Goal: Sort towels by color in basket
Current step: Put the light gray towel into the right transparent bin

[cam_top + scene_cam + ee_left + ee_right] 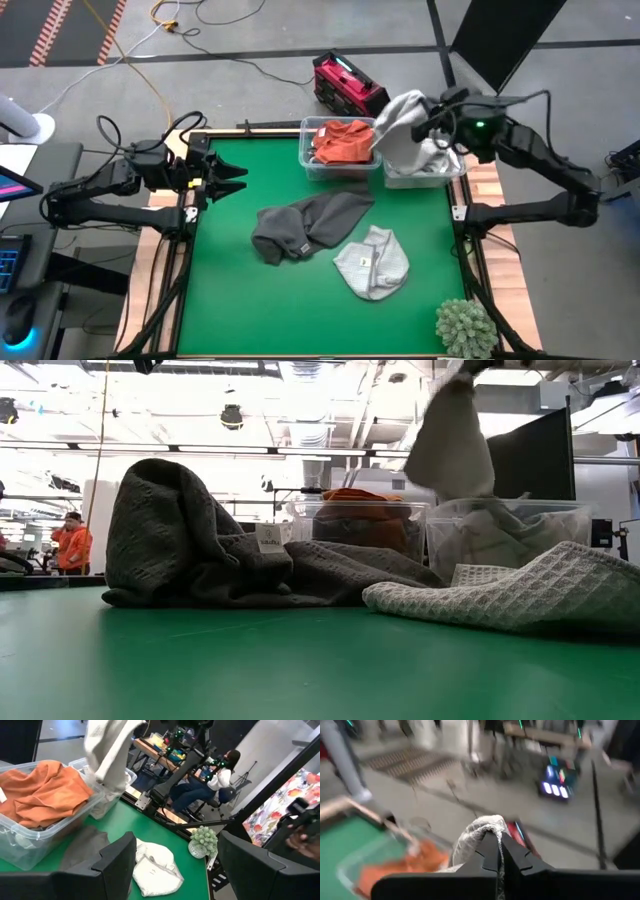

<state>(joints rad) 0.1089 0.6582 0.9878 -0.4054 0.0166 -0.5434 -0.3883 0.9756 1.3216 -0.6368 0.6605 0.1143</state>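
Above the right-hand bin (425, 172), the right tool (432, 128) pinches a light towel (400, 125) whose hanging tail could drape over the rim when released.

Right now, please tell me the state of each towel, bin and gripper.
right gripper: shut on white towel, above right bin
left gripper: open, empty
orange towel: in left bin
dark grey towel: crumpled on table
light grey towel: on table
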